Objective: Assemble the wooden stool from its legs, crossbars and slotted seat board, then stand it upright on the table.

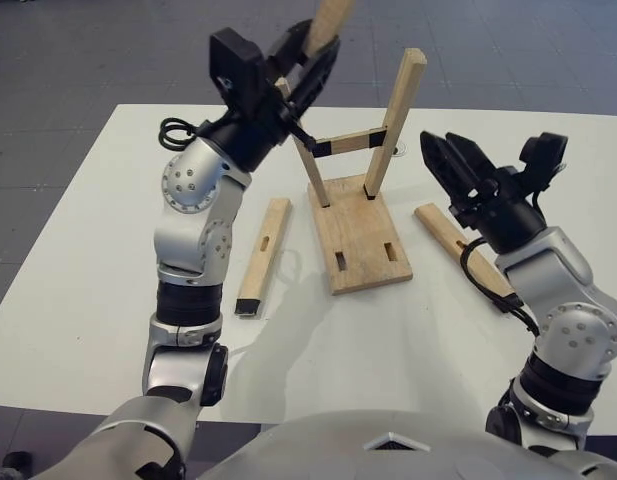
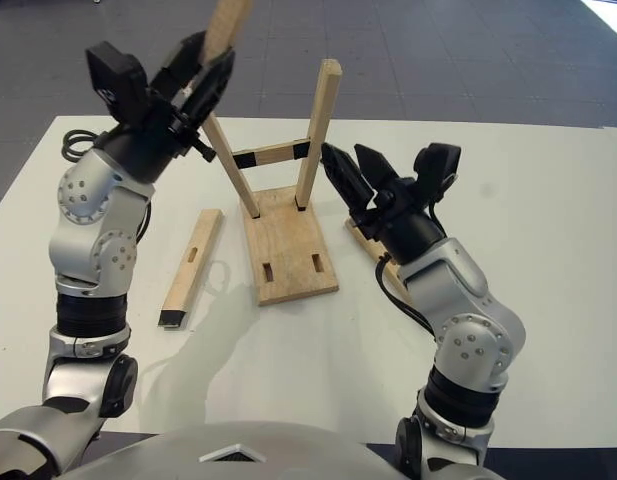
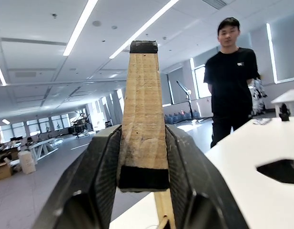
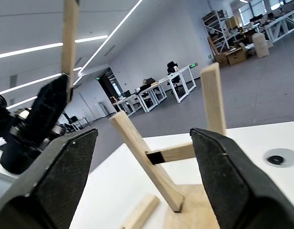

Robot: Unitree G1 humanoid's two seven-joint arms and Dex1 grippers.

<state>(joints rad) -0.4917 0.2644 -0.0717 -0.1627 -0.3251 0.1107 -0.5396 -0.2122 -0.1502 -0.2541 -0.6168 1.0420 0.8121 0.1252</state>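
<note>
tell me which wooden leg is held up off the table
The leg clamped in the left gripper, raised over the table. Two standing legs are slotted in the seat board; two loose legs lie flat beside it.

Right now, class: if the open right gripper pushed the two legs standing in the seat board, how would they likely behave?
Probably top-heavy: the standing legs rise tall from one end of the seat board, so a high push may tip or lift it. The crossbar ties them, so they'd likely move together. The board looks light and may slide on the table.
</note>
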